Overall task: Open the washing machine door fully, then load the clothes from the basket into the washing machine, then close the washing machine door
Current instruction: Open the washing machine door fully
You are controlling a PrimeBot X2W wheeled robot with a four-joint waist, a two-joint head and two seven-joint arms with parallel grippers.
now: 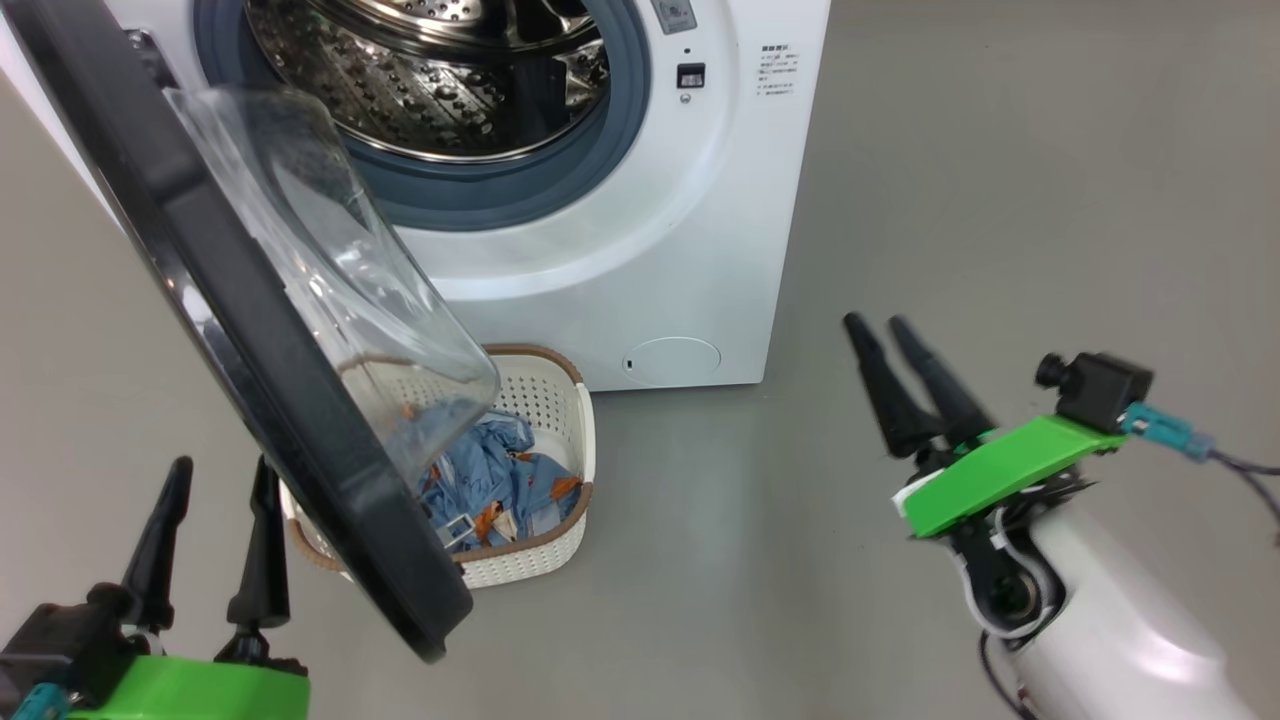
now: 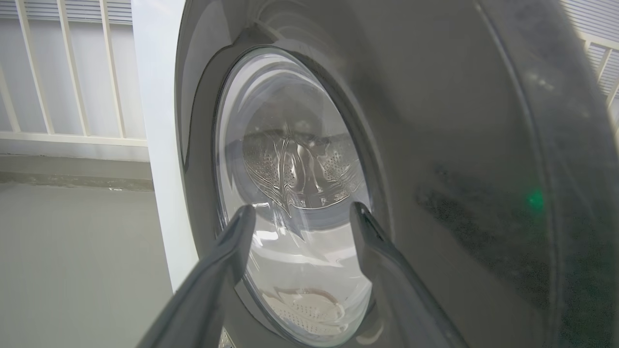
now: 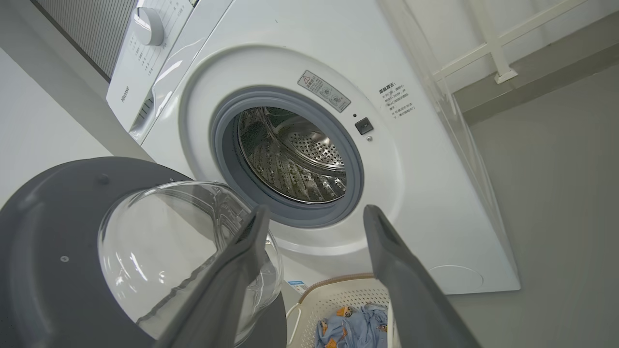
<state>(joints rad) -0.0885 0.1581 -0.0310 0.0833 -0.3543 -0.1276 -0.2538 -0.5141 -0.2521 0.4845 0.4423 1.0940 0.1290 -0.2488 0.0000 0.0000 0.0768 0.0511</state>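
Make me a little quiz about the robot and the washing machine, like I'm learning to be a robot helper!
1. True or false: the washing machine door is shut.
2. Where are the clothes? A) in the drum B) in the basket C) on the floor
3. Fill in: the left gripper and the right gripper are both ____ and hold nothing.

Key: 1 false; 2 B; 3 open.
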